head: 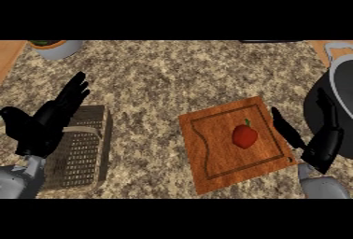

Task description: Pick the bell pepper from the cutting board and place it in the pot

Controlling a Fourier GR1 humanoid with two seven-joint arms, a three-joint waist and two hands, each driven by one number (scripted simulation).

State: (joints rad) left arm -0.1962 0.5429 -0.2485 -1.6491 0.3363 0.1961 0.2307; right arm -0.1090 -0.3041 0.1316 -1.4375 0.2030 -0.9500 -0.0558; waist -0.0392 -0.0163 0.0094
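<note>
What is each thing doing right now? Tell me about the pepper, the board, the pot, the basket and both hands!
bell pepper: lying on the board, not held.
cutting board: flat on the counter, turned at an angle.
pot: at the right edge, partly out of view.
basket: on the counter beside the left hand.
left hand: open, resting.
right hand: open, beside the board.

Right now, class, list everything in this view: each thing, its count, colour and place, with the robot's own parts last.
Bell pepper: one, red, on the cutting board.
Cutting board: one, orange-brown wood, right of centre on the counter.
Pot: one, dark with a grey rim, right edge.
Basket: one, brown wicker, left.
Bowl: one, grey, top left.
Counter: one, speckled beige, underneath everything.
Left hand: one, black, open, over the basket.
Right hand: one, black, open, beside the board's right edge.
</note>
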